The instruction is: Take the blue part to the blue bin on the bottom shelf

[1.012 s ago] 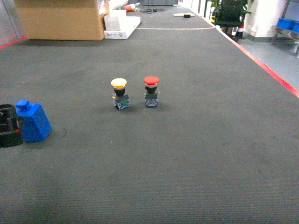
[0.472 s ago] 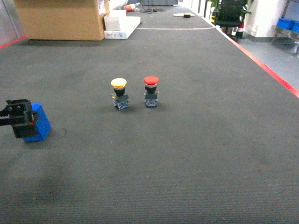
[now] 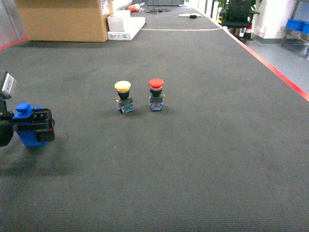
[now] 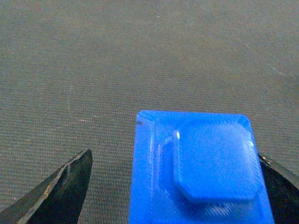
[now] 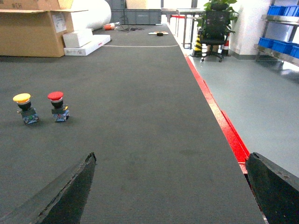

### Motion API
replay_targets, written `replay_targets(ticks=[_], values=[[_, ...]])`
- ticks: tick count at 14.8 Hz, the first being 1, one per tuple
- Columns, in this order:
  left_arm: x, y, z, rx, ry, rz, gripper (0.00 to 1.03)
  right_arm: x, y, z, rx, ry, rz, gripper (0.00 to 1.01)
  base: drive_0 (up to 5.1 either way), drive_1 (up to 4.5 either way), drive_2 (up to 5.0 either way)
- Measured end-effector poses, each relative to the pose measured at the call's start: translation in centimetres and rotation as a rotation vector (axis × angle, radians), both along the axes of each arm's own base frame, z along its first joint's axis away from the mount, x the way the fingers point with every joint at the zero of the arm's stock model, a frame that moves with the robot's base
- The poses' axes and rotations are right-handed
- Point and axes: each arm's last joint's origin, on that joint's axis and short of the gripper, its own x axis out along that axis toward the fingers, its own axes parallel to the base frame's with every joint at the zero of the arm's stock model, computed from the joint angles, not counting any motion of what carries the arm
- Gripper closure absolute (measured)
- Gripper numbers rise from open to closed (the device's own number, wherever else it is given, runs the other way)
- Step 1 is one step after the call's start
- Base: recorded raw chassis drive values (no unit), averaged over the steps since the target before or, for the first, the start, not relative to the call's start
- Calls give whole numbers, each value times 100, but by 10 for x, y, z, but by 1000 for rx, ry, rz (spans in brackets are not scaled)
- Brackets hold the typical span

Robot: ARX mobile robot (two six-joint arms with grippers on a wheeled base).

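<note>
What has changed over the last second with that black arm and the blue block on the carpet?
The left tool moved right from the picture's edge and now straddles the blue part, its jaws open around it and not yet closed. The block itself hasn't shifted. The yellow button and red button stayed put.

Left claw low, fingers parted (right claw spread wide).

Even, dim indoor light — soft shadows on the carpet — slight grain throughout.
</note>
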Motion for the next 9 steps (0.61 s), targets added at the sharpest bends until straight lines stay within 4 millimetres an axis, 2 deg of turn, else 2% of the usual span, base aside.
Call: replay_targets(ticks=[3, 4, 7, 8, 9], values=[[11, 0, 1, 40, -32, -2, 5, 0, 0, 0, 0, 0, 0, 3, 0, 0, 0], [15, 1, 1, 51, -26, 3, 15, 0, 0, 0, 0, 0, 0, 3, 0, 0, 0], [17, 1, -5, 39, -9, 7, 53, 0, 0, 0, 0, 0, 0, 3, 0, 0, 0], [17, 1, -5, 33, -9, 10, 58, 0, 0, 0, 0, 0, 0, 3, 0, 0, 0], [16, 1, -3, 29, -5, 14, 58, 0, 0, 0, 0, 0, 0, 3, 0, 0, 0]])
